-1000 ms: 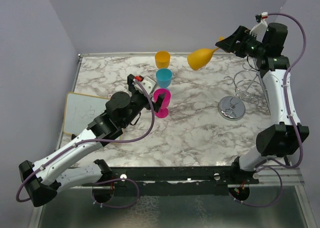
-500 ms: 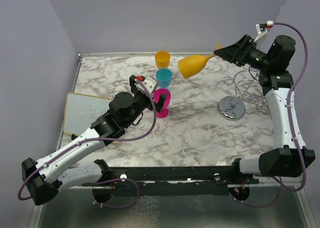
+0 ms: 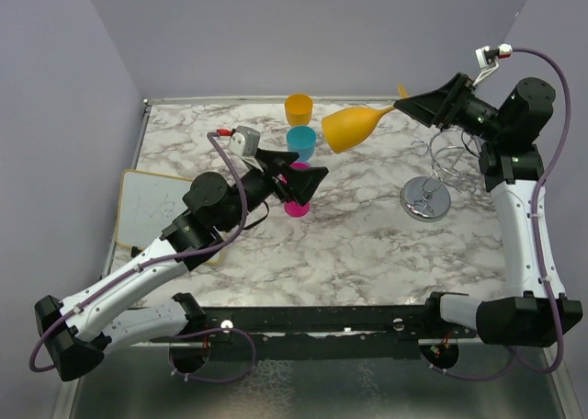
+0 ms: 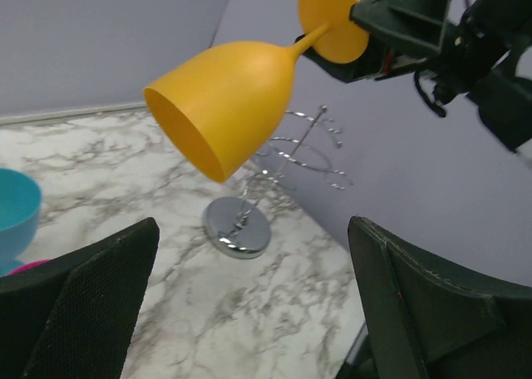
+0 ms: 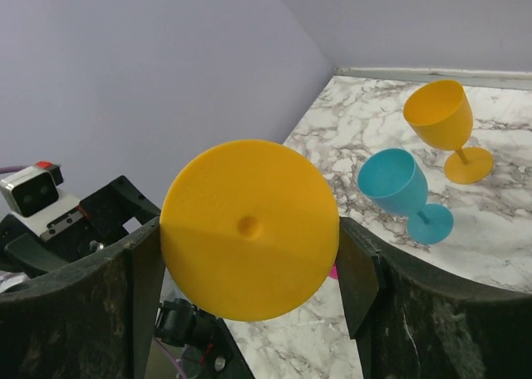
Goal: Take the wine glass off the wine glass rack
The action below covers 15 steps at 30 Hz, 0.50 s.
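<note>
My right gripper (image 3: 424, 103) is shut on the round foot (image 5: 249, 229) of the orange wine glass (image 3: 347, 129). It holds the glass on its side in the air, bowl toward the left. The glass is clear of the wine glass rack (image 3: 426, 197), a shiny silver stand with a disc base and wire arms at the right of the table. In the left wrist view the glass (image 4: 224, 105) hangs above the rack (image 4: 238, 227). My left gripper (image 3: 308, 182) is open and empty, raised and facing the glass, below and left of its bowl.
A second orange glass (image 3: 299, 108) and a blue glass (image 3: 301, 143) stand at the back middle. A pink glass (image 3: 296, 208) is partly hidden under my left gripper. A white board (image 3: 152, 208) lies at the table's left edge. Purple walls close in on three sides.
My right arm swung the orange glass up and toward the front of the table. My left gripper rose a little and turned up toward the orange glass.
</note>
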Motion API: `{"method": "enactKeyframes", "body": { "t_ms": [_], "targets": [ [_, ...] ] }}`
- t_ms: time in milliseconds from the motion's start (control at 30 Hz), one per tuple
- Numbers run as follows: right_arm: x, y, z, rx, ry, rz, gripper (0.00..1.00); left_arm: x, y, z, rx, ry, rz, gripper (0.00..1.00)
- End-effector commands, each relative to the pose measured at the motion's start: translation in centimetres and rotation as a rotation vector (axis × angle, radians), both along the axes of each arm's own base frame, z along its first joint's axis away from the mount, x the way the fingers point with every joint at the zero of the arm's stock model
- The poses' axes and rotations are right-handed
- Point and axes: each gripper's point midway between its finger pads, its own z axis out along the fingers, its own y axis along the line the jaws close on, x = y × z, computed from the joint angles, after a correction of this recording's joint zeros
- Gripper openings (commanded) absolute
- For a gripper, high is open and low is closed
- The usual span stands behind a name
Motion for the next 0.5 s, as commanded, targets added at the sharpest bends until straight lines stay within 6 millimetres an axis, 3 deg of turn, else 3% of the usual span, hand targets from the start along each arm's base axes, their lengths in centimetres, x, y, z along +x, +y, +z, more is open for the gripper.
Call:
{"method": "enactKeyframes", "body": {
  "t_ms": [0,300,467],
  "targets": [
    [-2.4,0.8,2.3,0.025,-0.079,0.073,0.69,-1.9,-1.0,4.0,-0.235,0.065,-0.128,1.00],
    [-5.2,1.8,2.6,0.101,-0.062,0.186,0.70,-2.5,-2.5,5.9,-0.383,0.143,-0.251,0.99],
    [-6.0,2.0,2.2,0.136,-0.045,0.210,0.69,-3.2,-3.1,6.3,-0.460,0.166,-0.336,0.89]
  ]
}}
